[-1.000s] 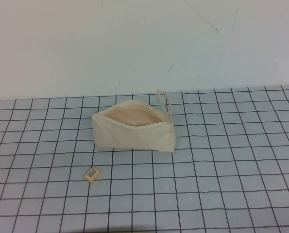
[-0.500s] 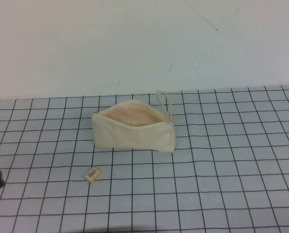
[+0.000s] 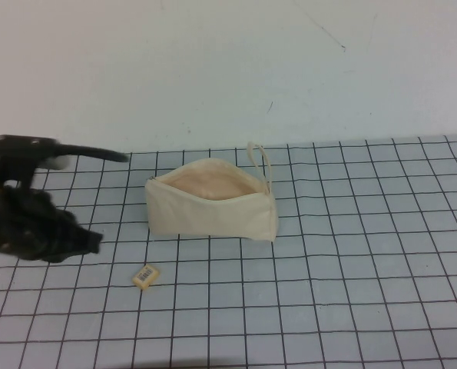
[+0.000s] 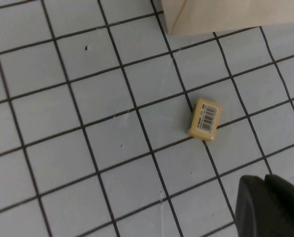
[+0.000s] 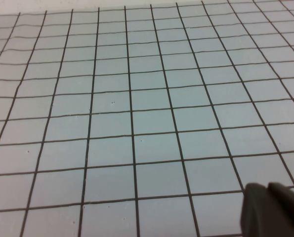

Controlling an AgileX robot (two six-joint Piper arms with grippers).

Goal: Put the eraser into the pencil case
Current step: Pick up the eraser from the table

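The left arm reaches in over the left edge of the table [image 3: 366, 254], its dark bulk hanging above the gridded surface. The left gripper [image 3: 78, 240] points right, toward the middle of the table, left of the case [image 3: 211, 211] and just far-left of the eraser [image 3: 147, 276]. Its fingers are together; it is blurred in the high view, and the wrist view catches only one dark corner of it. It touches nothing.

The eraser is a small cream-yellow block with a dark barcode label on its top face. It lies flat on the table, turned at an angle to the grid lines, near and left of the case and well apart from it.

The case is a cream-white pouch resting on its long edge mid-table, its mouth gaping upward to show a peach lining. A fabric loop [image 3: 260, 159] stands up at its far right end.

The right gripper [image 5: 273, 210] shows only as a dark corner in its own wrist view, over bare grid.
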